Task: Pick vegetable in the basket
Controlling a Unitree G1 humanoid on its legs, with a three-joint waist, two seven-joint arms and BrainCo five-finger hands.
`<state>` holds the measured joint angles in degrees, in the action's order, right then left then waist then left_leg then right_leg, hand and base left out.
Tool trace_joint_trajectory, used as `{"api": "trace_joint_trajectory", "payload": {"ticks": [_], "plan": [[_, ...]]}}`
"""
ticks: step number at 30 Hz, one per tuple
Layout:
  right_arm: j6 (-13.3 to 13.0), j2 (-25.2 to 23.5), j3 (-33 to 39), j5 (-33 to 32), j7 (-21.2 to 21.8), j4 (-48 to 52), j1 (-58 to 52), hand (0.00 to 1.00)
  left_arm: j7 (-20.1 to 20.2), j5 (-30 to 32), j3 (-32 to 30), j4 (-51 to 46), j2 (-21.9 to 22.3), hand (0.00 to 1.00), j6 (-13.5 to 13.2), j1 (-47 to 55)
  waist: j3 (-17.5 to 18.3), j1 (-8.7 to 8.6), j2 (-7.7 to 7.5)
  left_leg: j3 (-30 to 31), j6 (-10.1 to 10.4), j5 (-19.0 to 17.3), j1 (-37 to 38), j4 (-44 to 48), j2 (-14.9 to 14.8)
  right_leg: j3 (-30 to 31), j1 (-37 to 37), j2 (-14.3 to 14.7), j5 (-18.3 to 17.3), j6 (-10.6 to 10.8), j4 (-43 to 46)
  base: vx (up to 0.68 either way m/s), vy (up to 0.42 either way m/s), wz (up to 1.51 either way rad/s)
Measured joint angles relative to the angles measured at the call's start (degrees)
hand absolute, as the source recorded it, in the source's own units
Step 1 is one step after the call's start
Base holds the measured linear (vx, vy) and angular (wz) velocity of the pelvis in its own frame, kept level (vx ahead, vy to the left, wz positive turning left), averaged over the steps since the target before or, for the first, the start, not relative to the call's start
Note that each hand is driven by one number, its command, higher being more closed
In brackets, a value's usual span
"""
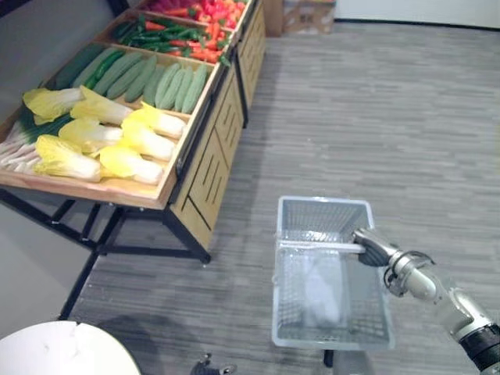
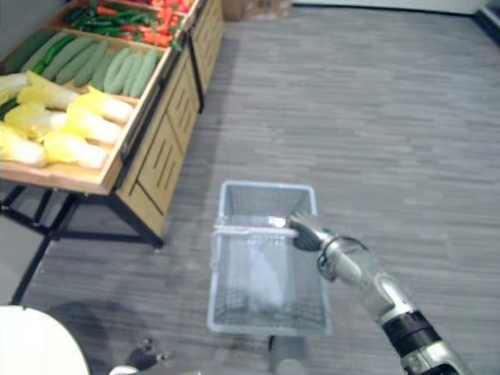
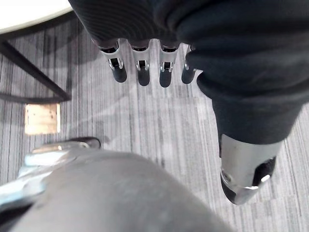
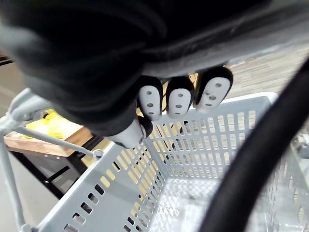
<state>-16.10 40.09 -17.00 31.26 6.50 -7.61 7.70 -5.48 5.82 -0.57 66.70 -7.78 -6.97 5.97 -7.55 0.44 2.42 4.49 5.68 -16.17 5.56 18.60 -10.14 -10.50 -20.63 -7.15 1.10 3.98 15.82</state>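
R hand [image 1: 373, 251] grips basket handle [image 1: 316, 245] (fingers [image 4: 178, 100] curled).

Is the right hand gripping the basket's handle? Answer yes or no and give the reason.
Yes: the right hand has its fingers curled round the handle that runs across the top of the basket.

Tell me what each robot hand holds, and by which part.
The right robot hand grips the grey basket by one end of its handle. The left robot hand hangs open, holding nothing.
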Motion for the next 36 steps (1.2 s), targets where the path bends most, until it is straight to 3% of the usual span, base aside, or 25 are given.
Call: {"api": "trace_joint_trajectory", "payload": {"ticks": [1,2,4,6,7,10,11,13,14,15,17,20,21,23,24,25,26,27,28,29,30,31,32,34,36], "plan": [[0.36,0.08,0.37,-0.11,0.01,-0.01,-0.44,1.00,0.09,-0.03,-0.80,0.45,-0.11,0.00,0.07,0.07,0.00,-0.34,-0.07,0.62,1.29,3.74,-4.29,9.74,-0.92,-1.77,2.09,0.40,-2.16,-0.59,0.92,0.52,-0.340,0.49],[0.90,0.16,0.95,-0.20,0.02,-0.01,-1.39,1.00,0.07,-0.23,-2.08,0.31,0.20,0.00,0.03,0.11,-0.04,-0.29,-0.12,1.48,3.14,10.82,-8.32,19.45,-1.55,-3.20,5.33,0.71,-4.08,-1.25,1.03,0.52,-0.323,0.51],[1.35,0.18,1.34,-0.24,0.00,-0.04,-2.73,1.00,0.13,-0.56,-2.72,-0.62,0.24,0.00,0.10,0.20,-0.60,0.77,-1.01,0.18,2.64,16.42,-13.23,31.23,-3.12,-4.32,10.37,1.19,-6.10,-2.05,-1.02,0.49,-0.245,0.34],[2.18,-0.14,1.43,-0.28,-0.02,-0.06,-4.68,1.00,-0.01,-0.68,-3.16,-2.11,0.15,0.00,0.02,0.29,-0.84,1.62,-1.35,-5.54,-3.27,11.83,-20.30,42.23,-4.18,-5.86,18.49,1.40,-8.59,-2.59,-4.82,0.49,-0.188,0.35],[2.20,-0.23,1.43,-0.32,-0.01,-0.05,-5.11,1.00,-0.06,-0.75,-3.19,-2.43,0.16,0.00,0.03,0.40,-0.85,1.67,-1.37,-6.93,-3.71,10.90,-21.77,42.63,-4.16,-6.41,20.33,1.38,-8.86,-2.49,-5.94,0.43,-0.098,0.29],[2.21,-1.31,1.63,-0.90,0.00,-0.05,-6.28,1.00,-0.40,-0.79,-3.21,-3.51,-0.04,0.00,0.00,0.35,-1.07,2.28,-1.89,-14.51,-4.01,7.55,-27.97,33.13,-1.95,-8.42,25.96,0.01,-9.88,-0.34,-9.11,0.39,0.018,0.21],[2.19,-2.08,2.54,-0.91,-0.01,-0.05,-7.15,1.00,-0.48,-0.79,-3.15,-3.47,-0.04,0.00,0.05,0.08,-1.07,2.44,-1.98,-18.26,-4.15,7.50,-28.69,24.06,-0.36,-9.02,26.94,-1.05,-10.34,0.58,-9.26,0.49,0.170,0.13],[2.15,-2.66,3.19,-0.98,-0.04,-0.03,-8.32,1.00,-0.57,-0.72,-2.93,-3.07,0.08,0.00,0.15,0.31,-0.98,2.51,-1.80,-22.27,-4.95,11.01,-27.89,6.87,2.67,-9.41,29.22,-2.09,-12.39,3.03,-9.97,0.47,0.199,0.08],[2.09,-2.40,3.19,-1.06,-0.07,-0.02,-8.72,1.00,-0.57,-0.64,-2.15,-2.84,0.81,0.00,0.32,1.26,-0.23,2.82,0.39,-22.28,-3.71,17.88,-26.02,-7.06,3.58,-9.09,31.19,-0.06,-13.09,3.90,-11.50,0.50,0.199,0.10],[2.39,-4.94,2.99,-1.41,-0.16,-1.60,-8.91,1.00,-0.48,-0.57,-2.24,-2.83,0.48,0.00,0.66,1.17,0.14,2.97,-1.06,-22.36,-9.52,22.01,-24.38,-9.17,5.55,-7.08,33.05,-0.38,-14.08,3.05,-13.43,0.49,0.175,0.22],[2.22,-5.13,2.17,-1.99,-0.13,-1.91,-8.66,1.00,-0.58,-0.36,-2.20,-4.01,-0.96,0.00,0.73,0.42,-0.14,3.39,-2.48,-21.59,-9.37,18.93,-26.53,-5.32,6.48,-2.34,32.88,0.92,-12.96,2.31,-14.11,0.43,0.123,0.34],[2.23,-5.02,-0.80,-2.00,-0.02,-3.13,-5.19,1.00,-0.75,-0.34,-4.41,-3.90,0.47,0.00,0.88,1.05,-0.29,4.72,-2.15,-25.09,-11.92,13.87,-26.90,4.03,4.80,0.45,35.67,0.64,-9.37,1.78,-14.33,0.33,0.071,-0.10],[2.14,-5.06,-1.86,-2.06,0.00,-3.14,-4.66,1.00,-0.84,-0.35,-4.71,-3.84,0.61,0.00,0.87,1.20,-0.33,4.95,-2.25,-26.07,-11.75,13.52,-26.26,4.53,4.45,1.44,35.68,0.50,-8.68,2.13,-13.35,0.24,0.094,-0.26],[1.00,-5.89,-3.62,-2.29,0.01,-2.95,-4.26,1.00,-0.88,-0.37,-5.16,-3.38,0.86,0.00,0.91,2.54,0.88,5.54,-2.45,-26.23,-9.88,9.66,-21.68,-1.60,5.26,3.39,31.35,-0.14,-8.58,2.11,-3.24,0.21,0.113,-0.38],[1.00,-6.48,-3.86,-2.29,0.02,-2.96,-4.46,1.00,-0.86,-0.35,-5.21,-3.27,0.54,0.00,0.90,2.89,1.34,5.57,-3.12,-26.60,-9.58,9.86,-20.49,-3.79,6.04,3.99,29.10,-0.91,-8.58,2.14,1.04,0.21,0.116,-0.28],[0.99,-7.35,-4.78,-2.29,0.02,-3.04,-4.46,1.00,-0.85,-0.34,-4.88,-3.31,-0.22,0.00,0.92,3.61,1.62,5.45,-4.31,-27.54,-9.23,10.24,-17.72,-8.15,7.55,5.56,23.47,-2.58,-7.69,4.38,12.53,0.23,0.089,-0.11],[0.96,-8.00,-6.12,-2.19,0.03,-3.42,-4.45,1.00,-0.88,-0.34,-4.07,-3.31,-1.03,0.00,1.00,4.36,1.77,5.03,-5.41,-27.75,-9.04,10.63,-15.00,-10.73,8.87,8.26,18.60,-3.74,-3.65,11.47,23.29,0.23,0.087,0.00],[0.92,-8.47,-6.74,-2.02,0.04,-3.80,-4.45,1.00,-0.91,-0.34,-3.59,-3.38,-1.37,0.00,1.02,4.65,1.87,4.80,-5.90,-27.63,-9.06,10.62,-13.93,-11.31,9.28,9.65,16.74,-3.91,-1.32,13.01,27.59,0.26,0.068,0.16],[0.91,-9.28,-7.64,-1.98,0.04,-4.46,-4.45,1.00,-0.91,-0.34,-2.88,-3.54,-1.80,0.00,1.08,4.88,1.85,4.67,-6.82,-27.27,-9.48,10.33,-12.12,-11.93,10.01,10.97,14.08,-3.92,1.57,13.14,34.15,0.33,0.038,0.29],[0.95,-10.20,-7.82,-1.82,0.04,-4.98,-4.12,1.00,-0.91,-0.38,-2.05,-3.58,-2.54,0.00,1.37,4.71,1.75,4.76,-7.38,-25.88,-10.36,9.71,-9.58,-12.49,10.81,9.72,10.28,-4.77,1.33,12.59,43.15,0.35,0.014,0.38],[0.93,-10.14,-7.75,-1.82,0.03,-5.00,-4.09,1.00,-0.98,-0.39,-1.90,-3.61,-2.51,0.00,1.43,4.49,1.72,4.64,-7.37,-24.80,-10.62,9.34,-8.46,-12.51,10.92,8.17,9.29,-5.13,0.71,11.55,45.47,0.31,-0.018,0.55],[0.94,-10.04,-7.75,-1.80,0.03,-5.36,-4.16,1.00,-1.00,-0.39,-1.57,-3.95,-2.44,0.00,1.47,4.32,1.62,4.42,-7.18,-23.12,-10.74,8.94,-7.01,-12.67,10.95,5.37,8.36,-5.92,-0.96,8.70,47.13,0.32,-0.064,0.83],[0.96,-10.04,-7.66,-1.81,-0.11,-6.09,-4.25,1.00,-0.99,-0.52,-0.84,-4.59,-2.44,0.00,1.42,4.21,1.36,4.27,-6.30,-20.68,-10.89,8.70,-4.56,-13.42,10.70,0.35,7.03,-7.91,-5.17,1.88,44.98,0.31,-0.075,0.86],[1.09,-10.01,-7.65,-1.81,0.01,-6.53,-4.25,1.00,-0.95,-0.56,-0.64,-4.61,-2.43,0.00,1.42,3.34,1.38,4.31,-6.19,-18.42,-10.27,8.86,-3.23,-13.48,10.08,-2.68,5.95,-9.55,-7.19,-1.22,38.53,0.27,-0.107,0.88],[1.16,-10.18,-7.62,-1.84,0.00,-8.06,-3.64,1.00,-0.96,-0.58,-0.90,-5.29,-1.75,0.00,1.24,2.30,1.10,4.41,-5.43,-14.23,-9.95,8.89,-2.40,-12.77,7.83,-1.83,5.11,-9.60,-7.30,-1.45,22.25,0.37,-0.266,1.00]]}}
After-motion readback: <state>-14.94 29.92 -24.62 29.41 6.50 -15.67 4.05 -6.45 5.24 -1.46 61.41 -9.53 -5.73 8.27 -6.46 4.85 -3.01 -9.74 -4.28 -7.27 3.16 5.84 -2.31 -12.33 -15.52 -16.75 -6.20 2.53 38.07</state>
